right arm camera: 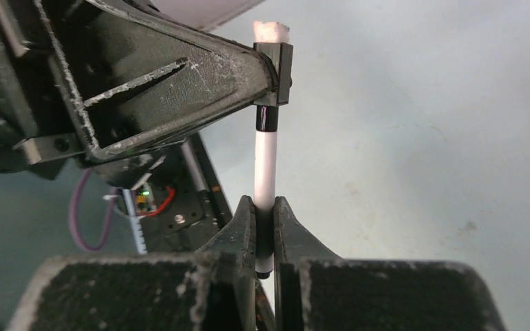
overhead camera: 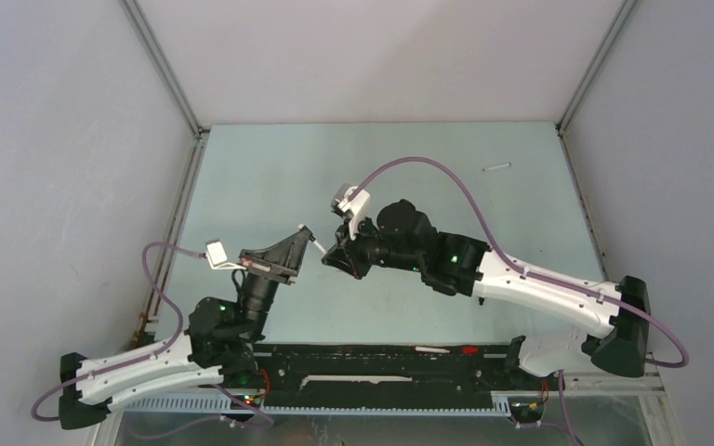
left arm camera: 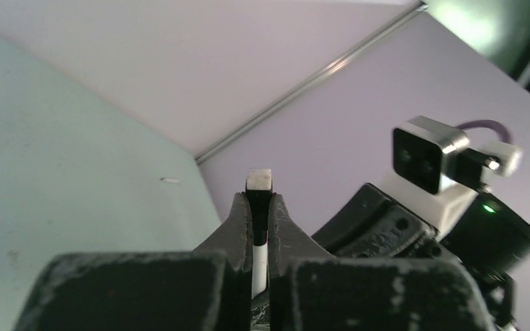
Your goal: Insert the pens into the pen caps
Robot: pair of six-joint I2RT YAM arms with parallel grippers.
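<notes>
Both arms meet over the middle of the table (overhead camera: 270, 177), and one pen is caught between them. The right gripper (right arm camera: 265, 210) has its fingers pressed in on the white pen (right arm camera: 265, 169), pinching the barrel near its lower end, and a short stub pokes out beneath the fingers. From there the barrel runs straight up in the right wrist view and meets the black pen cap (right arm camera: 268, 118), in line with it and with no gap showing between white and black. How deep the barrel sits inside cannot be told. The left gripper (overhead camera: 303, 236) is clamped on that cap, its fingertips (right arm camera: 284, 65) squeezing it from both sides, and a small white end sticks out past them. In the left wrist view the same cap sits tight between the two narrow fingers, with white showing above and below. From overhead the two grippers point at each other, nearly nose to nose, with the pen as a short white link between them, held up off the table. A second pen (overhead camera: 496, 167) lies flat near the far right corner, well apart from both arms, and it looks all white from here. The right arm's wrist camera (left arm camera: 428, 155) shows in the left wrist view, just beyond the cap, with a purple cable (overhead camera: 428, 167) arching behind it.
</notes>
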